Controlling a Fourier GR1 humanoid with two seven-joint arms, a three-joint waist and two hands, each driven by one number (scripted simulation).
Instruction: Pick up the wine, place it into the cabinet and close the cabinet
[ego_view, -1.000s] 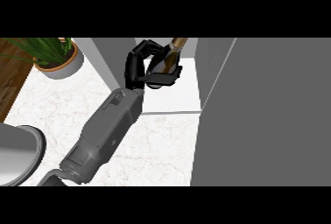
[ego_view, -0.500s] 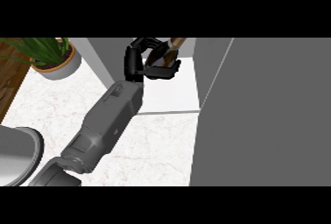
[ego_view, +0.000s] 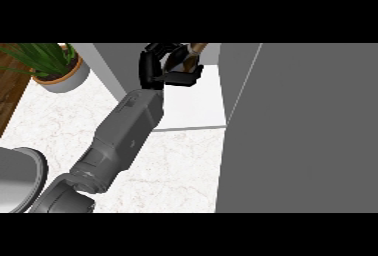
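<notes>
My left hand (ego_view: 157, 67) is curled round the wine (ego_view: 193, 52), holding it at the far side, over the white floor of the cabinet (ego_view: 196, 102) — the placing step. Next, I judge: set it down, uncurl, draw back — then close up.

a pale marbled worktop (ego_view: 184, 165) spread across the view, a leafy potted plant (ego_view: 63, 75) stood at its far left, with brown wood (ego_view: 7, 105) beyond its left edge.

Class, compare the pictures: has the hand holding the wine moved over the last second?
Yes. The left hand with the wine has gone farther past the shelf edge, deeper into the cabinet.
</notes>
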